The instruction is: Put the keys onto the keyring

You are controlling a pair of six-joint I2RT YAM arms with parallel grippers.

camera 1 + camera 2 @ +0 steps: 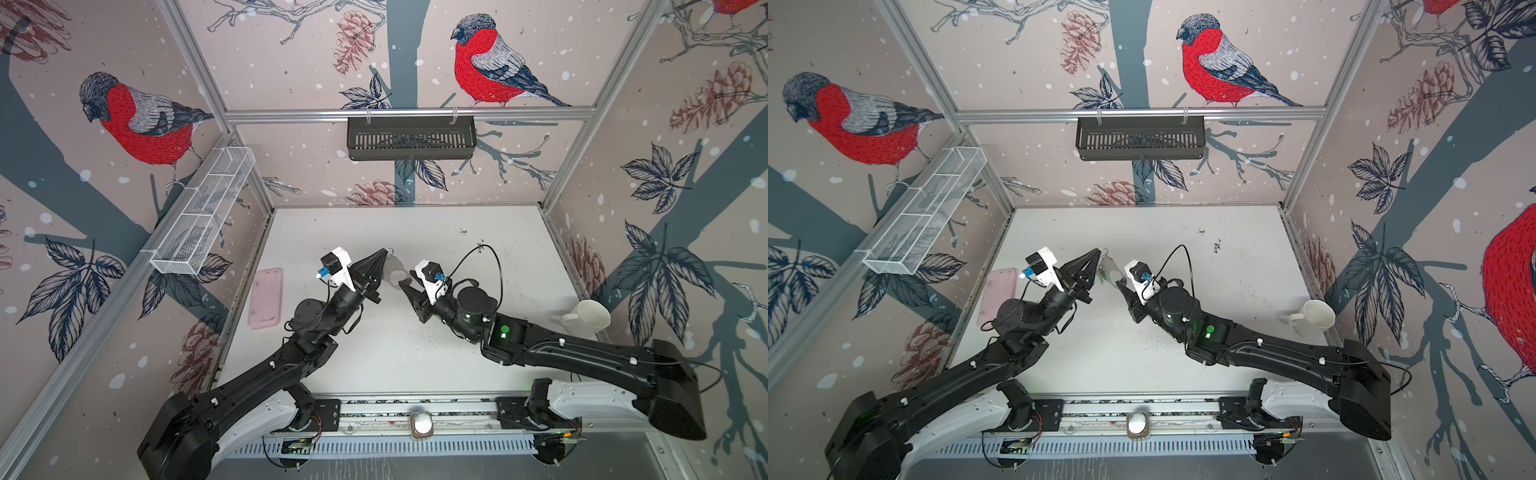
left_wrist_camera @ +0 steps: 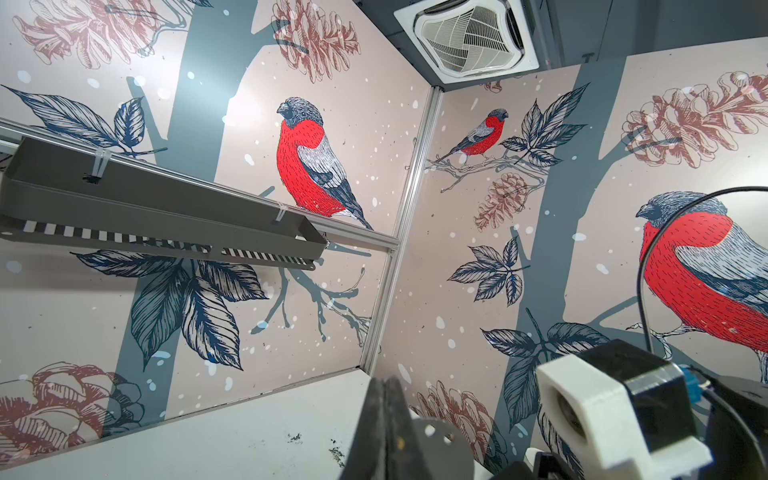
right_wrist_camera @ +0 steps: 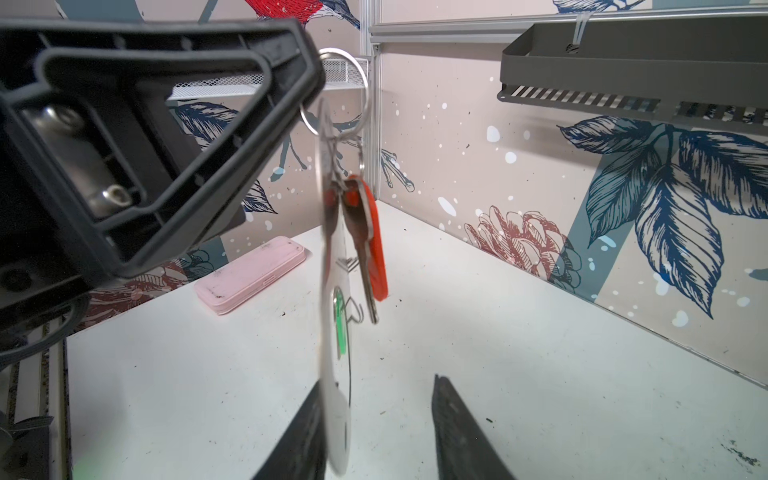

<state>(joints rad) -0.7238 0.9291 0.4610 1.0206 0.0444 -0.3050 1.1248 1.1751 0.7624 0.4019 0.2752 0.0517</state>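
My left gripper (image 1: 384,252) (image 2: 385,380) is shut, and its tips pinch the large metal ring (image 3: 353,68) of the keyring. The keyring (image 1: 394,270) (image 1: 1110,272) hangs from it above the table. I see it as a grey plate with small holes (image 2: 436,440) in the left wrist view and edge-on and blurred (image 3: 332,257) in the right wrist view. A silver key with a red-orange tag (image 3: 374,245) dangles from a small ring beside the plate. A green tag (image 3: 340,324) shows by the plate's lower part. My right gripper (image 1: 405,286) (image 3: 377,380) is open, with the plate's bottom edge against one finger.
A pink case (image 1: 266,297) (image 3: 249,274) lies at the table's left edge. A white mug (image 1: 586,318) stands upright at the right wall. A black basket (image 1: 411,137) hangs on the back wall, and a white mesh basket (image 1: 203,212) hangs on the left wall.
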